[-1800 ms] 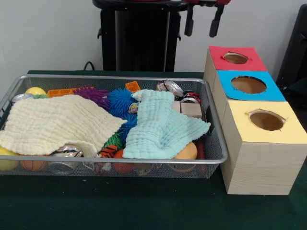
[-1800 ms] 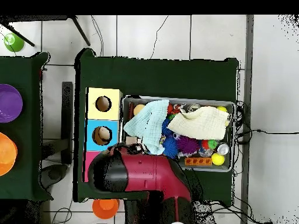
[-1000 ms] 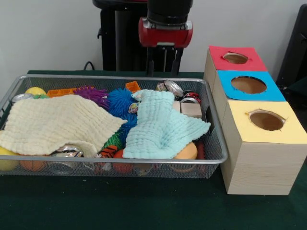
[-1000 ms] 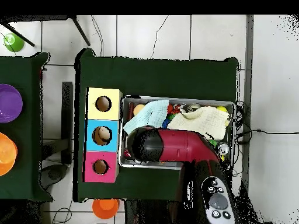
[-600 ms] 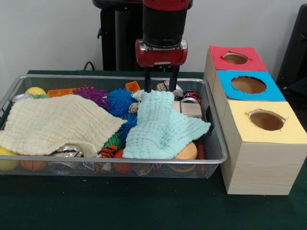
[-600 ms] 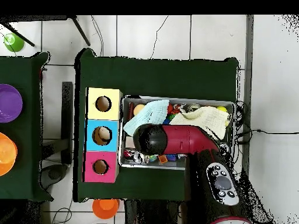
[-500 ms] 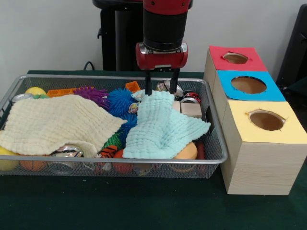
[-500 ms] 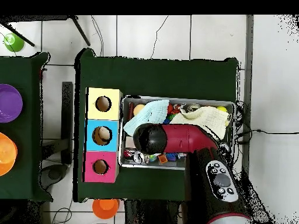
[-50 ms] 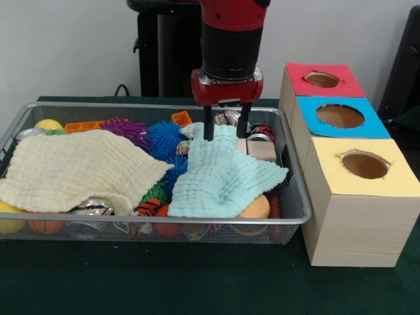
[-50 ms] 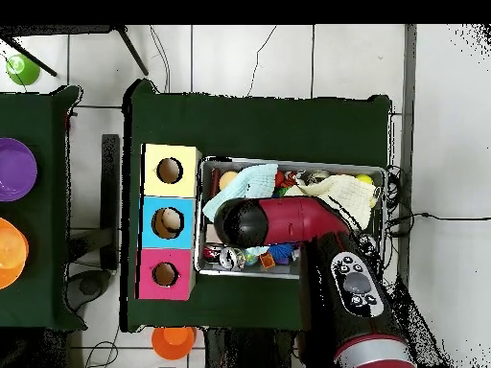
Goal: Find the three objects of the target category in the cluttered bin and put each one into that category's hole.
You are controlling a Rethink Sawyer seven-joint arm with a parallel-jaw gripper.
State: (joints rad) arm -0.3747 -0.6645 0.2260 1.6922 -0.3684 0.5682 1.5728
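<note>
Hanging over your wire bin [image 9: 289, 216], the gripper [image 9: 226, 128] is spread, fingers straddling the far tip of the mint cloth [image 9: 223, 174]. That waffle-textured cloth runs from 12 to 6 o'clock, widening toward 6.

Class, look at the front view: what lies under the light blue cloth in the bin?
Peeking from under the light blue cloth: an orange ball and blue spiky ball. The rest is covered.

Front camera sat low, close, facing bin [image 9: 296, 209] — overhead looked straight down, farther; both shared bin, boxes [image 9: 359, 197].
</note>
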